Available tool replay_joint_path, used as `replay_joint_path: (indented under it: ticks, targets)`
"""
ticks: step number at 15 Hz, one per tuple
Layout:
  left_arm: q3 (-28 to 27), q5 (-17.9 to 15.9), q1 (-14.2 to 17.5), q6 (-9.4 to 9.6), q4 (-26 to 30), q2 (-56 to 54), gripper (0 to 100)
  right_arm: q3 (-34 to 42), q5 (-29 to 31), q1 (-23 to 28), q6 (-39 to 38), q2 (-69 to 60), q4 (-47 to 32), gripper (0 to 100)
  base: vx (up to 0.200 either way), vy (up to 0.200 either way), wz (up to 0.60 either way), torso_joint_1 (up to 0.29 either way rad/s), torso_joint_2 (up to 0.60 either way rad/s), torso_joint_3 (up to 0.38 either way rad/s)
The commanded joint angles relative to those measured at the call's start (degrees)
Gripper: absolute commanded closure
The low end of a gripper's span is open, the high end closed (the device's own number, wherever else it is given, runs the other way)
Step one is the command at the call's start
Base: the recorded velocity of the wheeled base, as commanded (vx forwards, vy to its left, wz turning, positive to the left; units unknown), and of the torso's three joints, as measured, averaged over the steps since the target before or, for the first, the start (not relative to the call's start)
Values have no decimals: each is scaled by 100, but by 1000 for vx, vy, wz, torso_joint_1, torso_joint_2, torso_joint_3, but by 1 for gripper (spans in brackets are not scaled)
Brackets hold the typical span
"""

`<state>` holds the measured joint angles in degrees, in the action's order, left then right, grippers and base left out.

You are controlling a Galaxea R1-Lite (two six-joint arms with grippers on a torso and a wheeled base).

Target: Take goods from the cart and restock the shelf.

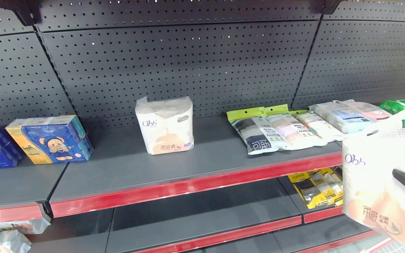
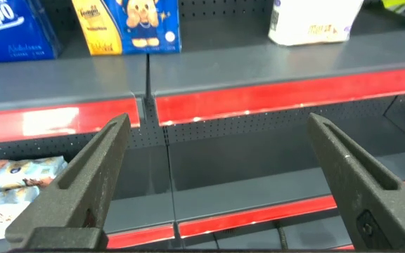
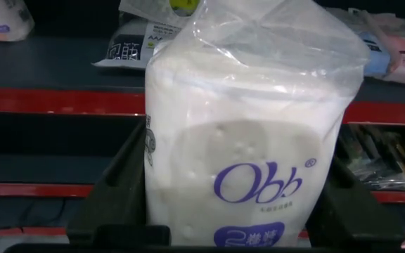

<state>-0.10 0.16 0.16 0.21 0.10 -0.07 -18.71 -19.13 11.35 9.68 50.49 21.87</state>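
Tissue pack [image 3: 252, 140] is sitting clamped in the right gripper [image 3: 234, 179], hanging before the red-edged shelf [image 1: 195, 184], to the right of a matching pack [image 1: 165, 124] standing on it; the left gripper [image 2: 218, 126] is hovering wide open, holding nothing

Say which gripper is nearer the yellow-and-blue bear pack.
Left. The left gripper hangs open in front of the bear pack, below its shelf; the right gripper, holding a tissue pack, is far right.

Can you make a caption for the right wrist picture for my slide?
Right hand holds a white tissue pack in front of the red-edged shelf.
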Motion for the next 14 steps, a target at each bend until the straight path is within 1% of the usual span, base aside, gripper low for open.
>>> replay_joint_path:
  ticks: [1,9,14]
  targets:
    - [1,2,2,-3,-1,7,0,-1,-3,-1,25,31,1,100,0,0,0,168,-344,-188]
    - [1,2,2,6,-1,7,0,-10,-3,-19,96,40,1,100,0,0,0,167,-330,-175]
    - [1,2,2,6,-1,7,0,26,-3,-19,175,22,1,100,0,0,0,102,-216,-110]
